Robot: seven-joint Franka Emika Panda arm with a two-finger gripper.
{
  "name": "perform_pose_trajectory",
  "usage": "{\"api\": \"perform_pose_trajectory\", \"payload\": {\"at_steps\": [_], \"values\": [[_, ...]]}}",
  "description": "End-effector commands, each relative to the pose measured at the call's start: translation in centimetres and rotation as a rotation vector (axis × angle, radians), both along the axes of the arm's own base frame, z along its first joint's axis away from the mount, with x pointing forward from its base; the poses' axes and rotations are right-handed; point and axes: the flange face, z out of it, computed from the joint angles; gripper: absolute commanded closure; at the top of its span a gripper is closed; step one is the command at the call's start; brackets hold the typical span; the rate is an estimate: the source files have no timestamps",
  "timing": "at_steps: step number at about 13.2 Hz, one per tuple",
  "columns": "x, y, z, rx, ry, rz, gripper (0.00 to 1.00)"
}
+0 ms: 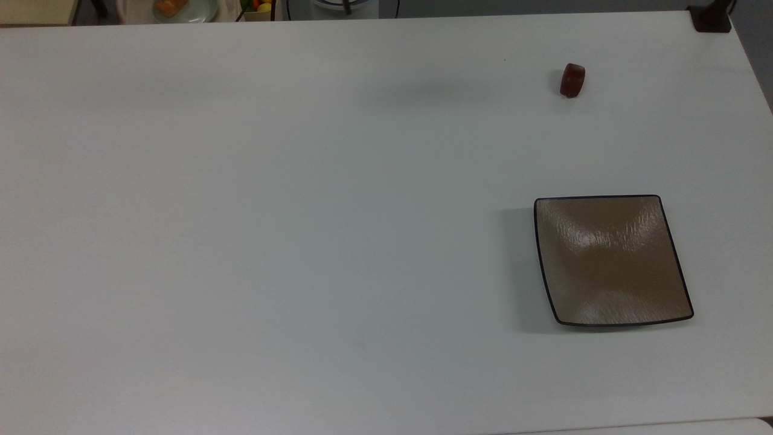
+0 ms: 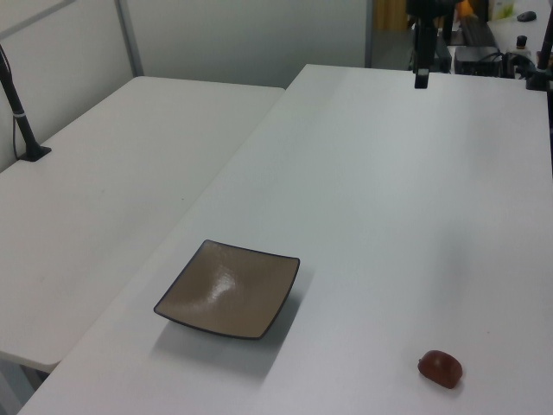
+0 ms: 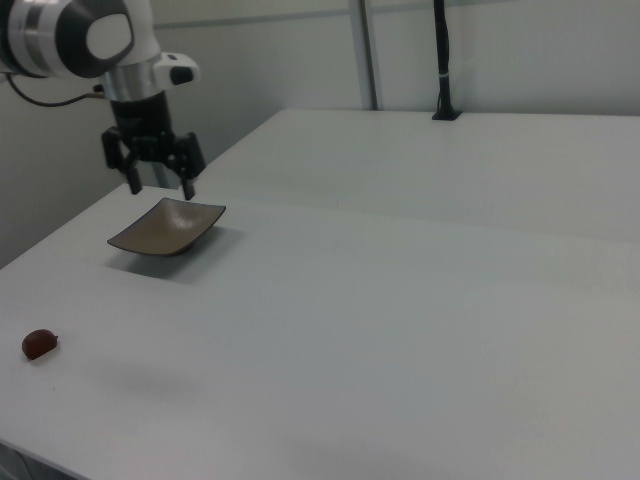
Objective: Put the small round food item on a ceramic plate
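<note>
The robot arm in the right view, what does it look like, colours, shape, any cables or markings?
The arm has rounded white shells with black and grey bands at the joint. A white wrist block sits below that, and a dark cable loops off behind it at the right view's left edge. The gripper is black, with a wide body and two short black fingers. No markings can be read.

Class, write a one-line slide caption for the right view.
Open gripper hangs above the white table, square tan-brown ceramic plate empty, small reddish-brown round food item apart.
</note>
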Motion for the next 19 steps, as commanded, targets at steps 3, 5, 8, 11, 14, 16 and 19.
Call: {"api": "perform_pose_trajectory", "payload": {"at_steps": [3,5,8,11,14,16,19], "values": [[-4.2,9.3,0.2,-0.019,0.041,-0.047,0.0],[-6.0,13.1,0.1,-0.025,0.042,-0.046,0.0],[-9.0,18.2,0.0,-0.034,0.044,-0.083,0.0],[-13.2,24.3,-1.4,-0.058,0.067,-0.112,0.0],[-15.7,28.5,-3.1,-0.048,0.073,-0.146,0.0],[-16.1,30.1,-4.9,-0.032,0.072,-0.184,0.0],[-15.8,32.0,-8.4,-0.003,0.081,-0.317,0.0]]}}
